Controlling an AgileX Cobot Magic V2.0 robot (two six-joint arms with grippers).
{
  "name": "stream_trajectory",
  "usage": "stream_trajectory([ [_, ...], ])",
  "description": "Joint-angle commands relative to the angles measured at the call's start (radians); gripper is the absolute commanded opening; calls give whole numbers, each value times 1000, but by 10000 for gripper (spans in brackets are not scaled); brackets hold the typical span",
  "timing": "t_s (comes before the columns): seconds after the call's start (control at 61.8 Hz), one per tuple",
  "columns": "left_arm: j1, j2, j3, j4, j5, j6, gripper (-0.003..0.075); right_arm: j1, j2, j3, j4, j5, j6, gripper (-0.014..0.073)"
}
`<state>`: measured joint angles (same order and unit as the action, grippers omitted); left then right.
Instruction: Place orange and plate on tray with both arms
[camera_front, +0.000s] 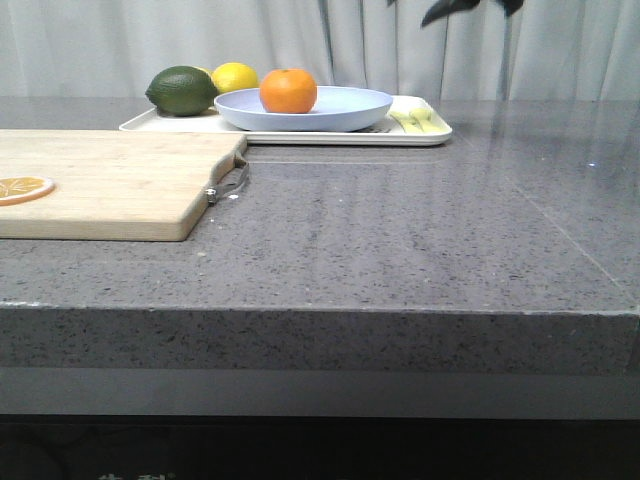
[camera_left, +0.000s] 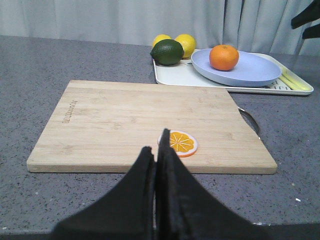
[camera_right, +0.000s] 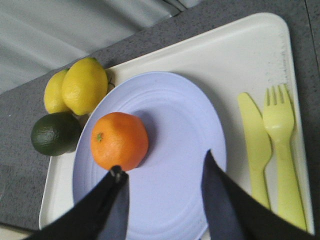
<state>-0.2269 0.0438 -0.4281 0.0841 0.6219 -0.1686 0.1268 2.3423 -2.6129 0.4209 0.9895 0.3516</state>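
Note:
The orange (camera_front: 288, 90) sits on the lavender-blue plate (camera_front: 340, 110), which rests on the cream tray (camera_front: 420, 135) at the back of the table. They also show in the left wrist view: orange (camera_left: 223, 57), plate (camera_left: 250, 70), tray (camera_left: 175, 77). In the right wrist view the orange (camera_right: 119, 140) lies on the plate (camera_right: 175, 130) on the tray (camera_right: 240, 55). My right gripper (camera_right: 162, 165) is open and empty, high up to the right of the plate; its fingers (camera_front: 455, 10) show at the top of the front view. My left gripper (camera_left: 155, 150) is shut and empty, near the cutting board's near edge.
A wooden cutting board (camera_front: 110, 180) with an orange slice (camera_front: 22, 187) lies at the left front. A green avocado (camera_front: 181, 90) and yellow lemons (camera_front: 235, 76) sit at the tray's left end. A yellow knife (camera_right: 257, 145) and fork (camera_right: 282, 150) lie at its right end.

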Motion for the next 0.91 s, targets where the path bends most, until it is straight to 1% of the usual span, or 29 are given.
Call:
stream_trajectory([
  [0.0, 2, 14, -23, -5, -84, -8, -18, -5, -117, -34, 14, 19, -56, 216],
  [0.065, 2, 14, -23, -5, -84, -8, -18, -5, -138, -34, 14, 71, -90, 81],
  [0.129, 2, 14, -23, -5, -84, -8, -18, -5, -158, -34, 14, 122, -114, -35],
  [0.194, 2, 14, -23, -5, -84, -8, -18, -5, -174, -34, 8, 168, -120, -120],
  [0.21, 2, 14, -23, -5, -84, -8, -18, -5, -177, -34, 4, 182, -121, -126],
  [0.307, 2, 14, -23, -5, -84, -8, -18, -5, -211, -34, -48, 264, -131, -118],
  [0.388, 2, 14, -23, -5, -84, -8, -18, -5, -243, -34, -136, 347, -162, -119],
  [0.453, 2, 14, -23, -5, -84, -8, -18, -5, -283, -17, -198, 349, -181, -119],
  [0.582, 2, 14, -23, -5, -84, -8, -18, -5, -389, 72, -207, 349, -211, -119],
  [0.744, 2, 14, -23, -5, -84, -8, -18, -3, -590, 350, -208, 347, -304, -119],
  [0.89, 2, 14, -23, -5, -84, -8, -18, -5, -781, 647, -309, 345, -374, -119],
])
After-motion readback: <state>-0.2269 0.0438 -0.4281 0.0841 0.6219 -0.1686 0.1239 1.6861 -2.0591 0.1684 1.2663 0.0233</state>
